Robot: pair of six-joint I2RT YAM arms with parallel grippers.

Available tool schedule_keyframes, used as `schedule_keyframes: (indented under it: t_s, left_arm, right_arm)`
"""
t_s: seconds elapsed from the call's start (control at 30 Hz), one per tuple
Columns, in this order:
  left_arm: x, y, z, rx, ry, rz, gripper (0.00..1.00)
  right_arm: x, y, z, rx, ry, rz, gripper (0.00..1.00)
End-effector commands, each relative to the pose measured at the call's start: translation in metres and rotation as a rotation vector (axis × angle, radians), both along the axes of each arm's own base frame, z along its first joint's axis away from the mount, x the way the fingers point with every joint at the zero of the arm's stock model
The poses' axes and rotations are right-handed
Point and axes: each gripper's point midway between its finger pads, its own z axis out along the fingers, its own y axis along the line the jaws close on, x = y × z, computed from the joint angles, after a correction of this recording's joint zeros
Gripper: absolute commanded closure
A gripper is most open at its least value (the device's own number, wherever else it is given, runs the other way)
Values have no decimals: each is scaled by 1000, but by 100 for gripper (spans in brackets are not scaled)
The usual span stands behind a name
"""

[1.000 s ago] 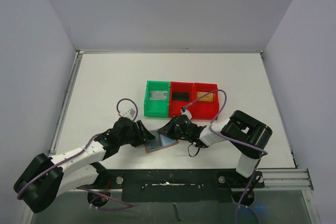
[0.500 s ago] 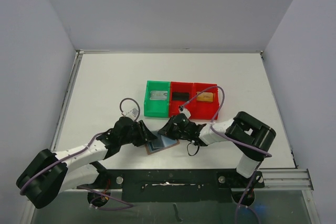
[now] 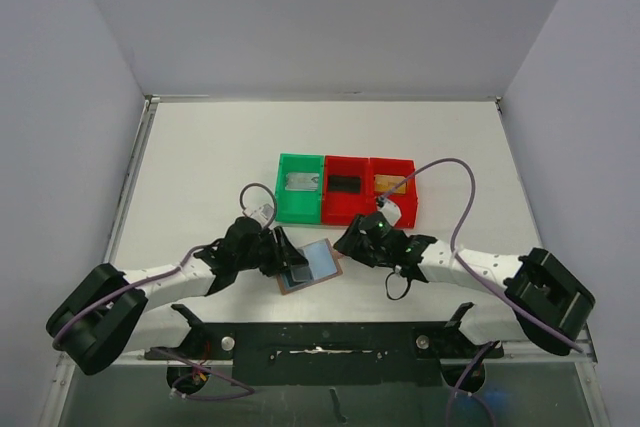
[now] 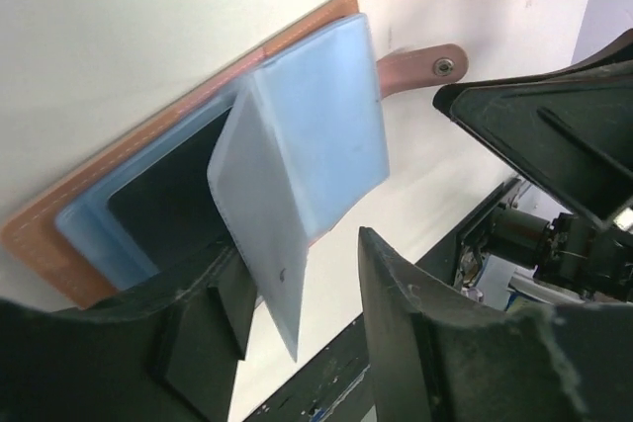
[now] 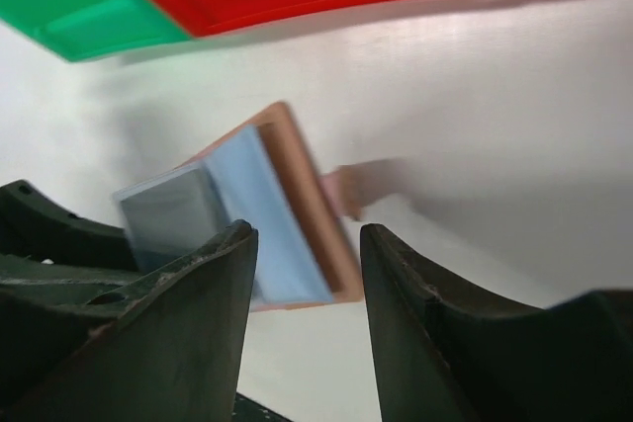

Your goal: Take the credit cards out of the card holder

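Card holder (image 3: 322,265) open; left end effector (image 4: 297,289) straddles its raised sleeve (image 4: 265,207).

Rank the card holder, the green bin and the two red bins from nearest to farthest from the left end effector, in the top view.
From the left end effector:
1. Card holder, at its fingertips.
2. Green bin, just beyond.
3. Middle red bin, farther right.
4. End red bin, farthest right.

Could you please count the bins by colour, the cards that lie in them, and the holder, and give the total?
Green bin: 1
Red bins: 2
Cards in the bins: 3 (silver, black, gold)
Holder: 1
Total: 7
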Motion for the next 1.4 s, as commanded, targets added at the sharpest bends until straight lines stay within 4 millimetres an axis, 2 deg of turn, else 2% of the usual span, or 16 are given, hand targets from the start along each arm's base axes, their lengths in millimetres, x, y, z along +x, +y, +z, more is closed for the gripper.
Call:
schedule_keyframes:
  t_s: [0.0,0.13,0.23,0.33,0.5,0.63,0.8,0.97,1.1,1.37]
  left_arm:
    - [15,-33,38,-104,-111,-96,55]
    - [15,-53,40,-114,-106,-158,48]
    - [10,-67,44,-104,-121,-216,39]
    - [4,-72,44,-72,-137,-245,35]
    - [6,-54,39,-11,-153,-173,34]
    - [11,-31,33,66,-152,-71,34]
    - [19,-10,35,110,-170,31,37]
    - [22,-4,39,114,-181,62,38]
    - [20,-5,37,100,-175,47,38]
    - [16,-18,37,42,-166,-8,42]
  right_arm:
    - [-5,-37,-5,-54,-19,-37,52]
    - [-8,-33,6,36,-43,-10,49]
    - [-7,-29,12,72,-55,-7,49]
    - [-4,-23,18,90,-69,5,49]
    - [1,-16,23,99,-87,30,50]
    - [5,1,31,99,-111,103,52]
    - [15,24,31,25,-114,172,57]
    - [22,24,10,-84,-60,157,58]
    - [16,30,-11,-96,-8,204,61]
    - [-22,34,-49,-122,112,169,76]
